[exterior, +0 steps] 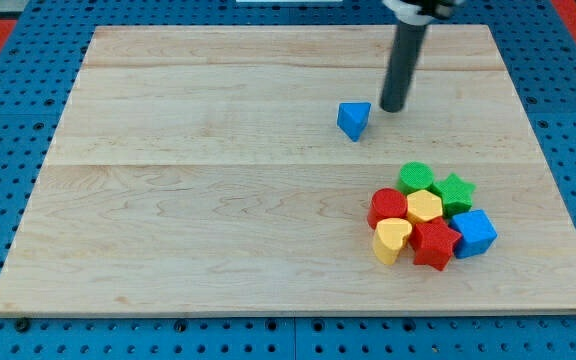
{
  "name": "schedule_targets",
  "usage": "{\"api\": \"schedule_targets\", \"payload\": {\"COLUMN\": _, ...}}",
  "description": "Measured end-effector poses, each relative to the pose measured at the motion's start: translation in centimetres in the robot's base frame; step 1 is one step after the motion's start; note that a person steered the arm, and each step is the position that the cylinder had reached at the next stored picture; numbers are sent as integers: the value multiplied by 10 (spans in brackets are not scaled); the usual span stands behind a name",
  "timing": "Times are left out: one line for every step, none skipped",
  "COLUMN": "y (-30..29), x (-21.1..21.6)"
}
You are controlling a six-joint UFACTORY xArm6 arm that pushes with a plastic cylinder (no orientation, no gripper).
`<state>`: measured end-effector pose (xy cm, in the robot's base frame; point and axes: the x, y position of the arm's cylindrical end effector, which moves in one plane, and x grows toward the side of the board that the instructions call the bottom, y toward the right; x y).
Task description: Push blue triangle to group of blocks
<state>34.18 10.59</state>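
Blue triangle (353,119) looks light, rigid, likely pivots; my tip (392,106), a gripperless rod, sits just right—push its top-left face toward the group (430,214).

Desk (218,200) wide open across view's left and middle, bare wood from top to bottom edge. My tip (392,108) sits just right of blue triangle (353,119), small gap between. Clear lane runs from triangle down to cluster at lower right: green block (415,177), green star (455,190), red block (388,206), yellow block (425,207), yellow heart (392,240), red star (434,243), blue cube (475,232), all packed touching. Thin strip of room right of and below cluster.
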Motion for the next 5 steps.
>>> {"api": "schedule_targets", "payload": {"y": -44, "x": 26}}
{"api": "schedule_targets", "payload": {"y": -41, "x": 102}}
{"api": "schedule_targets", "payload": {"y": -44, "x": 132}}
{"api": "schedule_targets", "payload": {"y": -44, "x": 71}}
{"api": "schedule_targets", "payload": {"y": -16, "x": 70}}
